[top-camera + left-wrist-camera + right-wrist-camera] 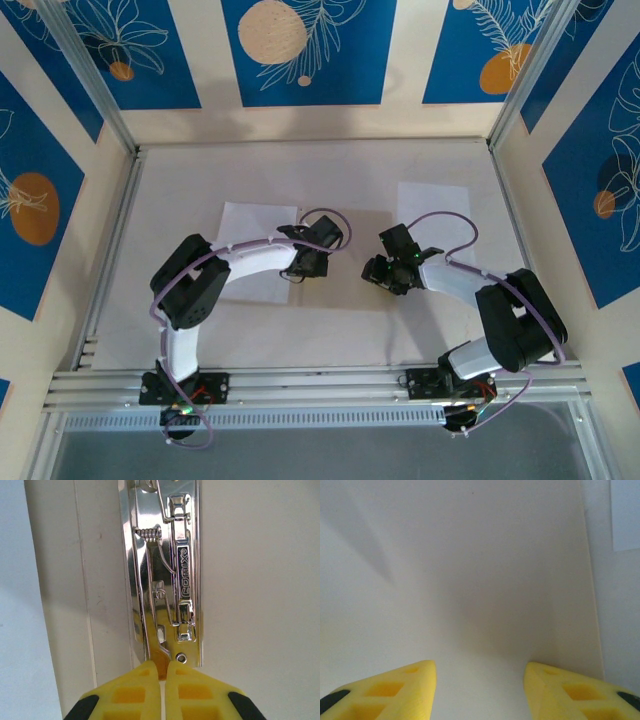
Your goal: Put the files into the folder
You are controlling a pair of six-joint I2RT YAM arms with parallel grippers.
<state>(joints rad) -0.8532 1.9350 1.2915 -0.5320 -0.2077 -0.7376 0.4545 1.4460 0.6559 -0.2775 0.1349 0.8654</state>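
The folder (250, 580) lies open and flat, tan inside, with a shiny metal clip (165, 580) along its spine. My left gripper (164, 672) is shut, its yellow fingertips pinching the lower end of the clip's lever; in the top view it (300, 268) sits at the right edge of one white file (250, 245). The other file (435, 210) lies at the back right. My right gripper (480, 672) hovers open over the folder's bare right cover (470, 580), with nothing between its fingers. That cover's edge and a corner of the file (626, 515) show to its right.
Both arms (190, 290) bend inward over the middle of the pale table (330, 170). Metal rails (320, 385) run along the near edge. Blue patterned walls (310, 50) close in the back and both sides.
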